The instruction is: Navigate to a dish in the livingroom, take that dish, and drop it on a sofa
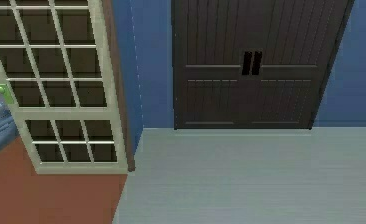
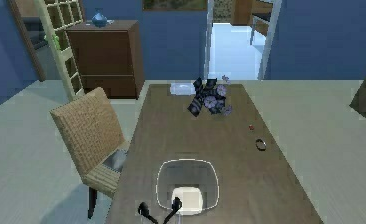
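A clear, rounded dish (image 2: 187, 186) with a white piece inside lies on the near end of the long dark wooden table (image 2: 251, 175) in the arm side view. Two thin dark fingers of my gripper (image 2: 159, 210) poke up at the bottom edge, right at the dish's near left rim. The dish rests on the table at the gripper, so I cannot tell whether the gripper holds anything. The arm's bar and the gripper's body are cut off below the picture.
A wicker chair (image 2: 89, 135) stands at the table's left side. On the far end lie a dark bouquet-like cluster (image 2: 209, 97), a white flat item (image 2: 179, 89) and a small ring (image 2: 261, 146). Beyond are a brown cabinet (image 2: 103, 58) and a doorway (image 2: 234, 45). Ahead: dark double doors (image 1: 251, 65), white lattice door (image 1: 56, 85).
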You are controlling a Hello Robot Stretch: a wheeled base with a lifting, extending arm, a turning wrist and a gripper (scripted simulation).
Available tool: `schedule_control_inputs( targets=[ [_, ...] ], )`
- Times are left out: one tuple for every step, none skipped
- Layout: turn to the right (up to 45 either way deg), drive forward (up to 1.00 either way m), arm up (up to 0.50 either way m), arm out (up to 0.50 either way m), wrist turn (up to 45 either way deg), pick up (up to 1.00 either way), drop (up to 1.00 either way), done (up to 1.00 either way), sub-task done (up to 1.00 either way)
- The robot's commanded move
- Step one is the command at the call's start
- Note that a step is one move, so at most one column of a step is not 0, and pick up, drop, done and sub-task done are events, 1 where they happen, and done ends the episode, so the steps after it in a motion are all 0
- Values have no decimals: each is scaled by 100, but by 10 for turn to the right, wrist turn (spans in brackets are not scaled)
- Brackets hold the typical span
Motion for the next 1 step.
schedule_control_inputs(
  targets=[
    [0,0,0,0,0,100,0,0,0]
  ],
)
